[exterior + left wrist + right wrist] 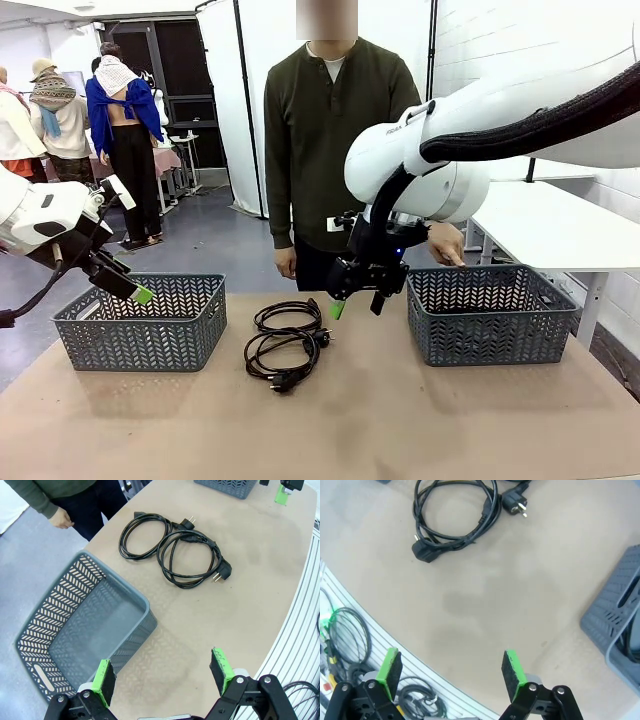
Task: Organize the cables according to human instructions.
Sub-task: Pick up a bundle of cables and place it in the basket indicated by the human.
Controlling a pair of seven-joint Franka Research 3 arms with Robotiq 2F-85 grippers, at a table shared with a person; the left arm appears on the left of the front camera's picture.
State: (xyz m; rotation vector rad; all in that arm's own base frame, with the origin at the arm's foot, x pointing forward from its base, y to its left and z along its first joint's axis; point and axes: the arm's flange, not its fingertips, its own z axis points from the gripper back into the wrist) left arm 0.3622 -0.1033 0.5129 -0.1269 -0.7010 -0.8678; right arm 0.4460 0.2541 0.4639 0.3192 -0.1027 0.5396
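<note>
Black cables (285, 345) are lying coiled on the worktop (350, 420) below and ahead of the right gripper (355, 303), which, like the left gripper (162, 672), is hanging with fingers apart and empty, so the grasp is probably wanting several stacked loops of one bundle, clear of the plugs.

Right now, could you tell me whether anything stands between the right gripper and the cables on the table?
Nothing visible does. The right gripper hangs open just beside the cables, with bare tabletop between them; the right basket sits on its other side.
</note>
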